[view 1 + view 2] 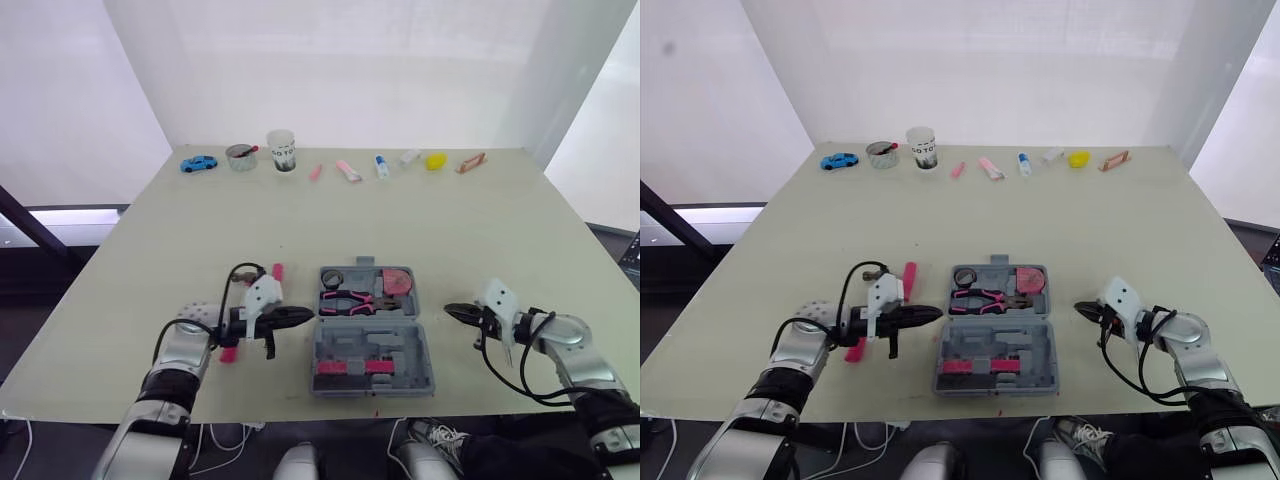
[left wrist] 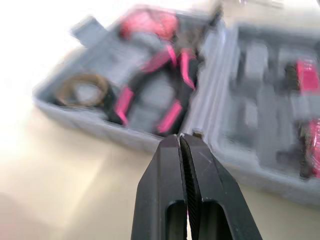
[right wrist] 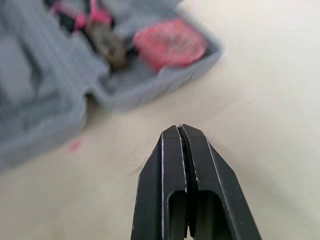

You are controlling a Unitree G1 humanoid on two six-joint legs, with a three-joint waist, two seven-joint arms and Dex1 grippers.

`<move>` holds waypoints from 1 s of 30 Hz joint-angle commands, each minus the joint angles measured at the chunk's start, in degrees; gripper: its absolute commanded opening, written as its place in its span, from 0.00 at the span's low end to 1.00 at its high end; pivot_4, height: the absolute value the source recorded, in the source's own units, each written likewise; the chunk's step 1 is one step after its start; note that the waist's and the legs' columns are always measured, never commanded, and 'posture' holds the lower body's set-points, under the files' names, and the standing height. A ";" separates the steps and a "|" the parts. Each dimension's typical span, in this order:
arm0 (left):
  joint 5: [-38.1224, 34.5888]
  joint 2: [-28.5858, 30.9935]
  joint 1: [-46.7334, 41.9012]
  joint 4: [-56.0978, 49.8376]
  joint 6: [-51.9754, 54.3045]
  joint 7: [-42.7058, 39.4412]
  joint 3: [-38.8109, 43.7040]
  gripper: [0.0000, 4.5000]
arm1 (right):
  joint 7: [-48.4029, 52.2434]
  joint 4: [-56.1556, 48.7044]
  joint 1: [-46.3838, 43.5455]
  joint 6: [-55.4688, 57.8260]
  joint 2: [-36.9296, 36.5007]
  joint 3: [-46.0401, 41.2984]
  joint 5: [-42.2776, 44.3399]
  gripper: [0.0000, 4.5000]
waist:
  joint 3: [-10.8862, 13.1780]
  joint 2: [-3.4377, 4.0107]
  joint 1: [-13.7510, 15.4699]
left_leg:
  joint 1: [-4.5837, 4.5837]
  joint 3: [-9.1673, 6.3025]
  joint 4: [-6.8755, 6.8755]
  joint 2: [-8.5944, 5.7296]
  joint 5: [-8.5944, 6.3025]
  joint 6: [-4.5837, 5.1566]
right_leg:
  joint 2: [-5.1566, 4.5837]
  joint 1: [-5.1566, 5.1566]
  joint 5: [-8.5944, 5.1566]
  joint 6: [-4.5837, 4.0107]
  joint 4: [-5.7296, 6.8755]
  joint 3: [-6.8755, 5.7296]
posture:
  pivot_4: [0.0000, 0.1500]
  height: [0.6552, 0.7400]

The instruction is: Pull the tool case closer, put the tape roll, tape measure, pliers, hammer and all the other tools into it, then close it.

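Note:
The grey tool case (image 1: 425, 345) lies open near the table's front edge. Its far half holds a tape roll (image 1: 332, 277), pink-handled pliers (image 1: 350, 300) and a pink tape measure (image 1: 396, 280). Pink pieces (image 1: 350, 367) sit in the near half. My left gripper (image 1: 308, 316) is shut and empty, its tip just off the case's left side. A pink-handled tool (image 1: 228, 353) lies on the table under my left wrist, partly hidden. Right of the case, my right gripper (image 1: 449, 311) is shut and empty, pointing at the case with a gap between them.
Along the table's far edge stand a blue toy car (image 1: 199, 163), a tin (image 1: 240, 156), a cup (image 1: 282, 150), small pink items (image 1: 348, 170), a small bottle (image 1: 382, 166), a yellow piece (image 1: 435, 161) and a tan piece (image 1: 470, 162).

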 commanded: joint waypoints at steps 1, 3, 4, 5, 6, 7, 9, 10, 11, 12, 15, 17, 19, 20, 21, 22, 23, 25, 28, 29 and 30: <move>-8.76 2.47 3.40 -10.58 6.75 0.59 6.54 0.01 | -1.83 -6.34 2.25 2.72 0.90 -4.37 5.32 0.06 | 0.02 0.01 0.01 | -0.01 0.00 0.00 0.00 0.00 0.00 | 0.00 0.00 0.00 0.00 -0.01 -0.01 | 1.00 1.00; -10.84 4.32 5.86 -13.20 9.29 1.46 9.19 0.00 | -3.44 -8.91 3.74 3.53 1.43 -6.06 6.82 0.18 | 0.04 0.04 -0.07 | 0.00 -0.01 -0.02 0.02 0.00 -0.01 | -0.01 -0.01 0.00 0.00 -0.01 0.00 | 1.00 1.00; -12.31 5.30 7.31 -14.36 10.88 2.17 11.15 0.05 | -4.23 -10.37 4.76 3.99 1.52 -7.31 7.89 0.30 | 0.05 0.05 -0.08 | 0.01 0.00 -0.04 0.02 0.00 0.00 | -0.01 -0.01 0.00 -0.01 0.00 0.00 | 1.00 1.00; -13.85 6.23 8.76 -15.47 12.67 2.60 12.95 0.12 | -5.07 -11.49 5.65 4.00 1.56 -8.52 8.74 0.40 | 0.09 0.08 -0.07 | 0.04 0.00 -0.04 0.02 0.00 0.00 | 0.00 0.00 -0.02 -0.04 0.00 0.01 | 1.00 1.00; -15.26 7.08 10.34 -16.60 14.29 2.66 14.44 0.20 | -5.77 -12.19 6.42 3.51 1.63 -9.73 9.41 0.52 | 0.10 0.09 -0.08 | 0.03 0.01 -0.04 0.02 0.00 0.00 | -0.01 -0.01 -0.06 -0.09 0.00 0.01 | 1.00 1.00; -16.07 7.74 11.87 -17.56 15.08 2.85 15.61 0.29 | -6.20 -12.31 7.06 2.88 1.61 -10.79 9.94 0.62 | 0.11 0.09 -0.07 | 0.04 0.00 -0.04 0.03 0.00 0.00 | -0.02 -0.01 -0.11 -0.17 0.00 0.01 | 1.00 1.00; -16.42 8.45 15.72 -19.28 15.16 4.31 18.06 0.50 | -6.82 -12.29 9.08 1.57 1.40 -13.24 10.81 0.84 | 0.11 0.10 -0.02 | 0.04 0.03 -0.04 0.03 0.00 -0.01 | -0.04 -0.01 -0.12 -0.18 -0.03 0.02 | 1.00 1.00; -16.57 8.55 17.45 -20.15 15.00 5.25 19.32 0.58 | -6.93 -12.53 10.27 1.28 1.11 -14.21 11.05 0.93 | 0.11 0.09 0.06 | 0.04 0.03 -0.04 0.02 0.00 -0.01 | -0.05 -0.01 -0.12 -0.18 -0.04 0.03 | 1.00 1.00; -16.72 8.55 18.60 -20.89 15.01 5.90 20.14 0.71 | -6.98 -12.79 11.08 1.13 0.93 -14.80 11.18 1.00 | 0.11 0.09 0.07 | 0.04 0.05 -0.05 0.02 -0.01 -0.01 | -0.07 0.00 -0.12 -0.18 -0.07 0.02 | 1.00 1.00; -17.06 8.51 19.46 -21.43 15.26 6.49 21.02 0.77 | -7.01 -13.09 11.79 1.17 0.74 -15.26 11.32 1.00 | 0.12 0.08 0.20 | 0.04 0.05 -0.05 0.02 -0.01 -0.01 | -0.07 0.00 -0.12 -0.18 -0.07 0.02 | 1.00 1.00; -17.94 8.65 22.94 -23.27 15.65 8.33 23.84 0.99 | -6.74 -14.37 14.71 1.75 -0.01 -16.72 12.08 1.00 | 0.14 0.09 0.20 | 0.03 0.05 -0.08 0.02 -0.01 -0.01 | -0.15 0.00 -0.12 -0.18 -0.10 -0.01 | 1.00 1.00; -18.53 8.52 26.14 -24.90 15.65 9.81 26.49 0.99 | -7.02 -15.79 17.45 2.08 -0.07 -17.91 12.63 1.00 | 0.14 0.09 0.07 | 0.04 0.04 -0.09 0.03 -0.01 -0.01 | -0.17 -0.02 -0.12 -0.18 -0.10 0.00 | 1.00 1.00; -18.97 8.23 27.86 -26.19 15.81 10.92 27.78 0.99 | -7.47 -16.75 18.93 2.19 0.05 -18.51 13.17 1.00 | 0.14 0.09 0.03 | 0.10 0.01 -0.17 0.05 -0.01 -0.02 | -0.23 -0.04 -0.13 -0.18 -0.10 0.07 | 1.00 1.00; -19.16 7.89 29.18 -26.97 15.81 11.72 28.68 0.99 | -7.80 -17.15 20.12 1.89 0.13 -19.24 13.29 1.00 | 0.14 0.09 0.01 | 0.12 0.00 -0.20 0.04 -0.01 -0.02 | -0.24 -0.06 -0.13 -0.18 -0.12 0.10 | 1.00 1.00; -19.41 7.53 30.55 -27.73 15.92 12.47 29.49 0.99 | -8.14 -17.49 21.36 1.60 0.21 -20.07 13.45 1.00 | 0.14 0.09 0.03 | 0.12 0.00 -0.21 0.04 -0.01 -0.02 | -0.25 -0.07 -0.13 -0.18 -0.13 0.11 | 1.00 1.00; -19.69 7.14 32.13 -28.48 15.93 13.05 30.30 0.99 | -8.45 -17.84 22.70 1.27 0.30 -20.98 13.65 1.00 | 0.15 0.10 0.07 | 0.12 0.00 -0.21 0.05 -0.01 -0.02 | -0.26 -0.08 -0.14 -0.16 -0.14 0.10 | 1.00 1.00; -19.84 6.76 33.79 -29.14 15.84 13.44 31.04 0.99 | -8.71 -18.20 24.05 0.93 0.37 -21.91 13.86 1.00 | 0.15 0.10 0.08 | 0.11 -0.01 -0.22 0.05 -0.01 -0.02 | -0.35 -0.09 -0.18 -0.09 -0.14 0.09 | 1.00 1.00; -20.03 5.94 36.99 -29.87 15.47 14.00 32.49 0.99 | -9.06 -18.81 26.84 0.43 0.46 -24.12 14.56 1.00 | 0.15 0.09 0.09 | 0.12 0.00 -0.24 0.04 -0.01 -0.02 | -0.40 -0.11 -0.23 0.00 -0.14 0.09 | 1.00 1.00; -20.52 4.83 40.68 -30.62 15.40 15.26 34.79 0.99 | -8.49 -19.88 31.68 -0.19 0.60 -27.67 16.30 1.00 | 0.14 0.09 0.18 | 0.12 0.03 -0.37 0.01 -0.02 -0.03 | -0.49 -0.12 -0.24 0.01 -0.26 0.09 | 1.00 1.00; -20.66 4.67 41.38 -30.88 15.36 15.48 35.15 0.99 | -8.17 -20.17 32.85 -0.42 0.63 -28.32 16.75 1.00 | 0.14 0.09 0.24 | 0.11 0.03 -0.40 0.01 -0.02 -0.03 | -0.50 -0.12 -0.24 0.01 -0.29 0.09 | 1.00 1.00; -20.59 4.56 41.91 -30.92 15.18 15.84 35.54 0.99 | -8.12 -20.44 33.79 -0.51 0.78 -28.89 17.14 1.00 | 0.15 0.07 0.26 | 0.10 0.01 -0.44 0.01 -0.02 -0.03 | -0.51 -0.13 -0.25 0.04 -0.33 0.07 | 1.00 1.00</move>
